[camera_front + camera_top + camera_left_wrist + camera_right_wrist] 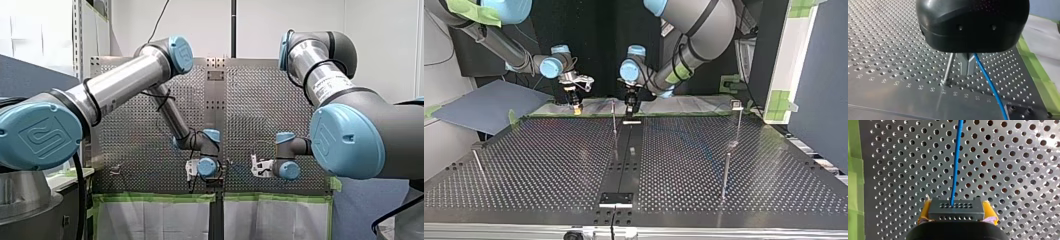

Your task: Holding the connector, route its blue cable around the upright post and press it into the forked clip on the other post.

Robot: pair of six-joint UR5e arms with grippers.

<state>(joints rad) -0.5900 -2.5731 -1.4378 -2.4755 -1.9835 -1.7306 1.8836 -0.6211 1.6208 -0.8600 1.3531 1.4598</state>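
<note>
With my right gripper (955, 220) clamping the connector (956, 209) and my left gripper (968, 73) impossible to read, I see no sign of the connector twisting loose.

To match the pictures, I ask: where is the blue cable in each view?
Front view: too small to tell.
Top view: too small to tell.
Left wrist view: blue cable runs from under my left gripper over the perforated table.
Right wrist view: leaves the connector, straight ahead.
Shared landmark: the perforated table.
</note>
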